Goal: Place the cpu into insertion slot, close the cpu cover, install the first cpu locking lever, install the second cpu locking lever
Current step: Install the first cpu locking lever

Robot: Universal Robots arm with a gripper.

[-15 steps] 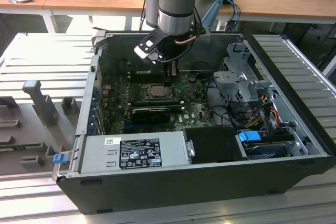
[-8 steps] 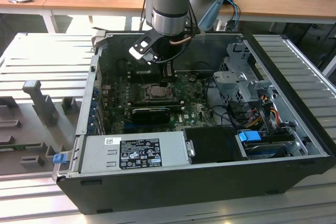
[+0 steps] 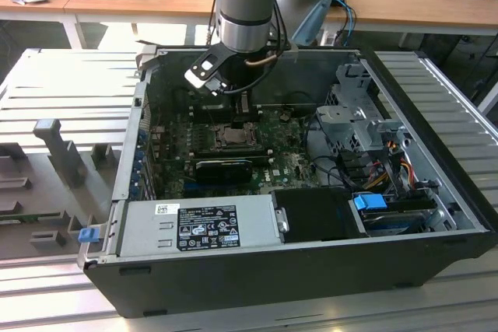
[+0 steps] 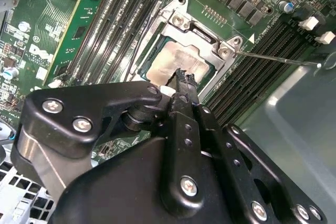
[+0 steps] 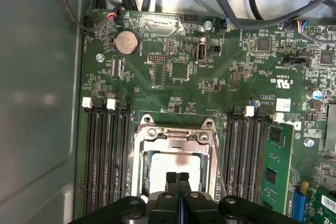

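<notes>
The cpu lies flat in the insertion slot on the green board, its silver-grey top partly showing. The cpu cover lies down around the chip, and its metal frame has a screw at each corner of one end. A thin locking lever sticks out sideways from the socket over the memory slots. My gripper hangs just above the chip with its fingers pressed together and nothing between them. It appears dark under the arm in the exterior view.
Black memory slots flank the socket, with one green module fitted. That module sits in front of the socket, then the power supply. The drive cage and cables crowd the exterior view's right, inside the case walls.
</notes>
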